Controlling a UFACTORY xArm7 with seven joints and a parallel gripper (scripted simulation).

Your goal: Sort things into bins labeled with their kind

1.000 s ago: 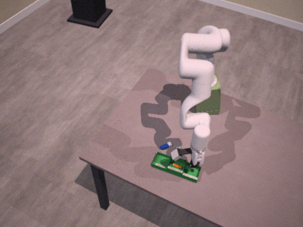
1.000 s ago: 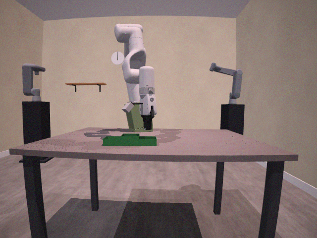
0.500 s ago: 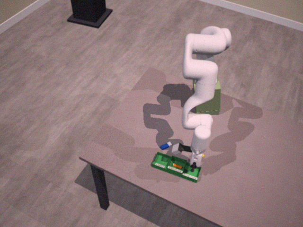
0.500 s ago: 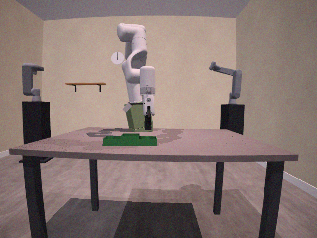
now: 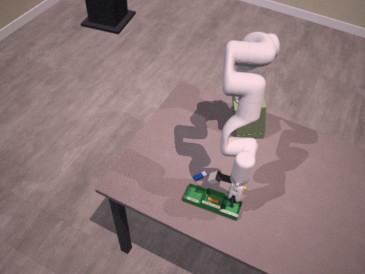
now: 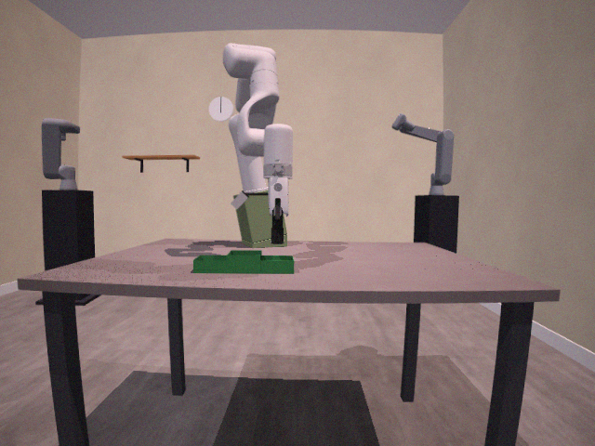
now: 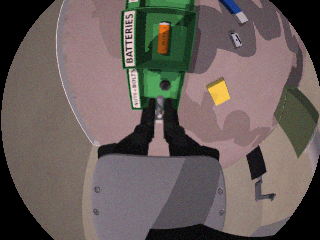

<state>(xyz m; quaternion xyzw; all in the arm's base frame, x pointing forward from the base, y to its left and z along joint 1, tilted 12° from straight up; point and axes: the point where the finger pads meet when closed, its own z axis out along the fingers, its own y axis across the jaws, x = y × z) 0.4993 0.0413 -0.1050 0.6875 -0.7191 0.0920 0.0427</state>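
Observation:
A green row of three labelled bins (image 5: 212, 201) stands near the table's front edge; it also shows in the exterior view (image 6: 244, 262) and the wrist view (image 7: 160, 34). The middle bin, labelled BATTERIES, holds an orange battery (image 7: 163, 38). My gripper (image 7: 159, 106) hangs over the end bin, which holds a small dark round thing (image 7: 164, 84). It is shut on a thin grey thing (image 7: 160, 111); I cannot tell its kind. A blue-and-white block (image 7: 230, 6), a small grey piece (image 7: 236, 38) and a yellow square (image 7: 218, 91) lie on the table.
The olive-green robot base block (image 5: 250, 120) stands at the back of the table. The blue-and-white block (image 5: 199, 175) lies just behind the bins. Two black pedestals with grey devices (image 6: 66, 225) (image 6: 436, 216) stand beside the table.

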